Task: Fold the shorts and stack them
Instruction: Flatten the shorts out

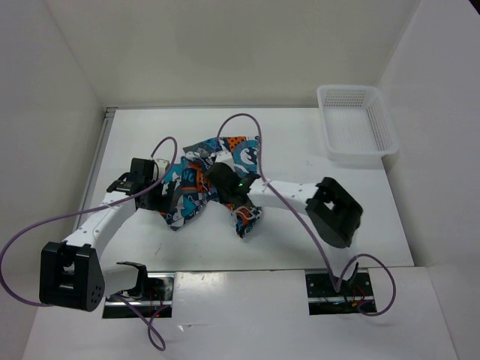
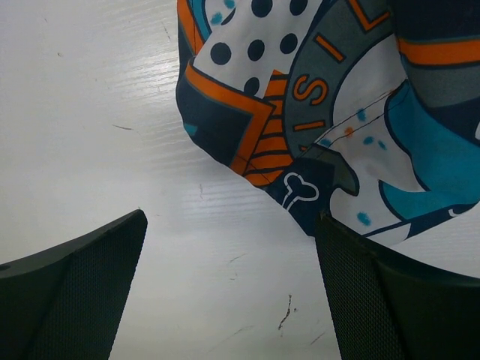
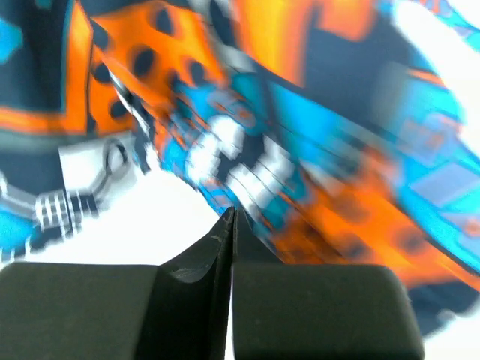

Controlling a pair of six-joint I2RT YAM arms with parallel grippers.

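The shorts (image 1: 193, 186), printed in teal, orange, white and black, lie crumpled in the middle of the white table (image 1: 300, 232). My left gripper (image 1: 163, 196) is open at their left edge. In the left wrist view its jaws stand wide apart (image 2: 231, 219) over bare table, with the shorts (image 2: 315, 97) just ahead and touching the right finger (image 2: 352, 285). My right gripper (image 1: 219, 174) is over the middle of the shorts. In the right wrist view it is shut (image 3: 231, 214), its tips above the blurred fabric (image 3: 285, 142). A flap (image 1: 248, 219) hangs under the right arm.
A white mesh basket (image 1: 356, 124) stands at the back right corner of the table. White walls close in the table at the left, back and right. Purple cables loop over both arms and over the shorts.
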